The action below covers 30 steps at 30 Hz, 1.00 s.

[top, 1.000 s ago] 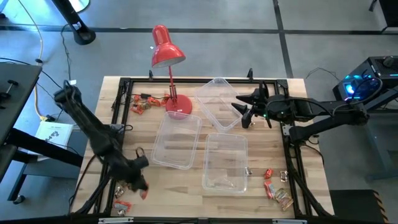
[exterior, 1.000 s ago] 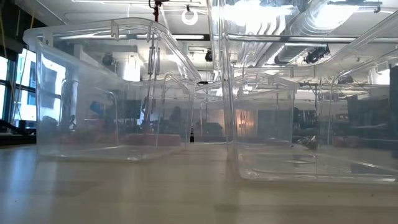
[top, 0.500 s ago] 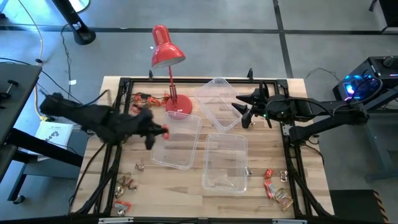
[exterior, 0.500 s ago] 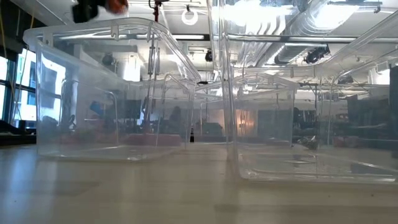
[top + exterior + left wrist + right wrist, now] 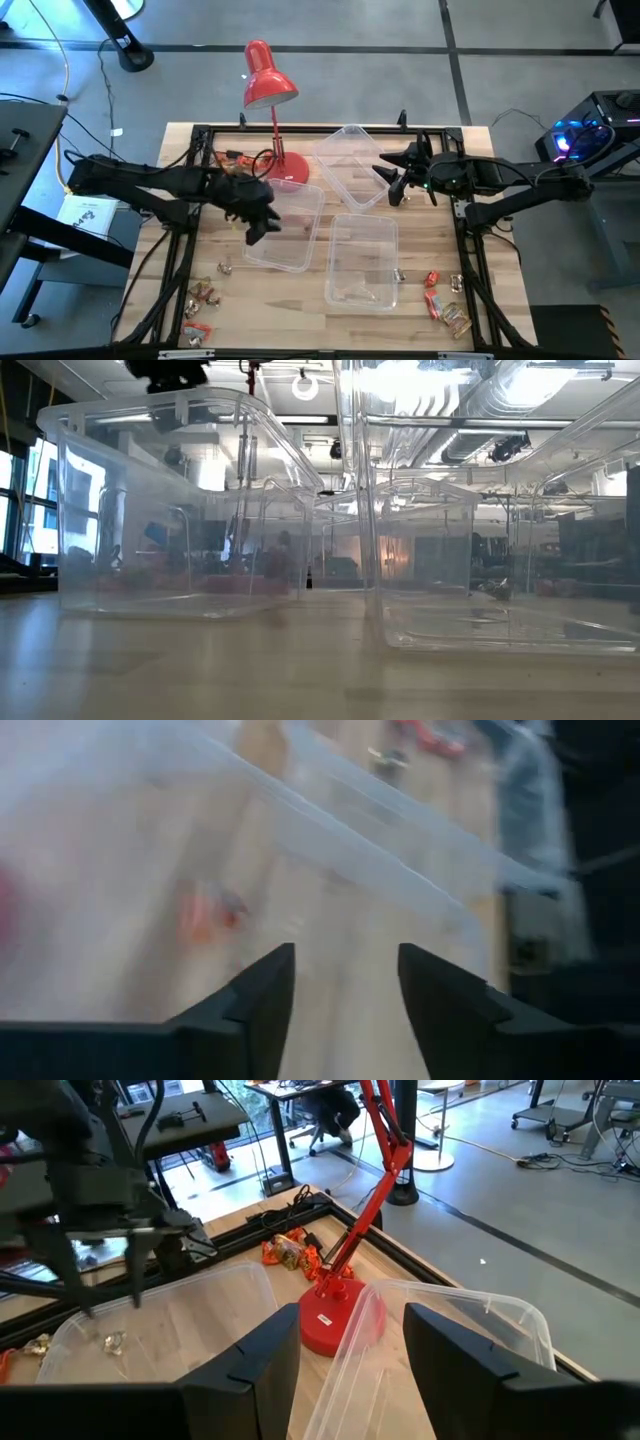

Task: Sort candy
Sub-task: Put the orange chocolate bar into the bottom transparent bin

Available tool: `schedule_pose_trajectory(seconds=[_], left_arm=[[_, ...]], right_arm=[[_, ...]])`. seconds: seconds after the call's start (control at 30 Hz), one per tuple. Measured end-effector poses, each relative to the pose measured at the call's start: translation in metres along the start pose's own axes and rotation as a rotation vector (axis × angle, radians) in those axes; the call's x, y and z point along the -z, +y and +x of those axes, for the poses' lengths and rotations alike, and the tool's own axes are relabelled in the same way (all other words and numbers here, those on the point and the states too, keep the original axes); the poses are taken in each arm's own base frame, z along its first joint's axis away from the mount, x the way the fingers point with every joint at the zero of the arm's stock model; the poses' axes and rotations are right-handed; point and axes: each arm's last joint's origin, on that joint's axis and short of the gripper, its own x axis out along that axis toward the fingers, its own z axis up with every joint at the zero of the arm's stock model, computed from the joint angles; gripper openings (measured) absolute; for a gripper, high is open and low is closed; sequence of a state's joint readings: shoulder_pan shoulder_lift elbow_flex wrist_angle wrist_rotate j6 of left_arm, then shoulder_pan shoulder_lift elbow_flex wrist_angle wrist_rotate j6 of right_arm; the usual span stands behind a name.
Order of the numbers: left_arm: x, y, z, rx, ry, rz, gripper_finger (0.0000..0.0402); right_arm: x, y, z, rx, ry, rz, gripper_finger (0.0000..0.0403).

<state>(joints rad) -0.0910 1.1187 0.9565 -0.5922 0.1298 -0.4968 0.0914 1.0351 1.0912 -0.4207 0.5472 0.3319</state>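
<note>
A wooden table [image 5: 300, 300] edged with a black frame stands on a grey floor, and three clear tubs sit around its middle. In the high view the left hand [image 5: 262, 222] hangs over the nine o'clock edge of the left tub [image 5: 285, 228], its arm reaching in from nine o'clock; the left wrist view shows its fingers [image 5: 262, 995] spread apart with nothing between them, and a blurred red-orange sweet [image 5: 207, 912] below, seen through clear plastic. The rest of the candy lies in three loose groups: one cluster [image 5: 200, 305] near the seven o'clock corner of the table, another [image 5: 445, 300] near the five o'clock corner, and a third [image 5: 232, 165] at about eleven o'clock, just beside the base of the red desk lamp [image 5: 268, 85]. The right hand [image 5: 393, 175] waits at about two o'clock, at the edge of the far tub [image 5: 350, 165], its fingers [image 5: 265, 1360] parted and empty in the right wrist view. The near tub [image 5: 362, 262] sits toward five o'clock. In the low view the left hand shows as a dark shape above the left tub's rim.
</note>
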Motion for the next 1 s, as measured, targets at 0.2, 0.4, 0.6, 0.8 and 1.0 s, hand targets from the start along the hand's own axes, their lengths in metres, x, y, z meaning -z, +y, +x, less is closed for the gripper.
schedule_pose_trajectory(seconds=[0.2,0.4,0.6,0.8,1.0], left_arm=[[0.025,-0.021,-0.032,0.156,0.126,-0.174,0.02],[0.074,-0.057,-0.051,0.087,0.217,-0.214,0.0186],[0.129,-0.094,-0.029,0.021,0.53,-0.095,0.017],[0.178,-0.129,0.006,0.045,0.769,-0.02,0.017],[0.212,-0.153,0.029,0.165,0.871,0.067,0.017]], right_arm=[[0.0,0.0,0.0,0.001,0.001,0.006,0.0174],[0.0,0.0,0.0,0.003,0.0,0.006,0.0174],[0.0,0.0,0.0,0.003,0.0,0.006,0.0174],[0.0,0.0,0.0,0.003,0.0,0.002,0.0174],[0.0,0.0,0.0,0.003,0.001,0.0,0.0174]])
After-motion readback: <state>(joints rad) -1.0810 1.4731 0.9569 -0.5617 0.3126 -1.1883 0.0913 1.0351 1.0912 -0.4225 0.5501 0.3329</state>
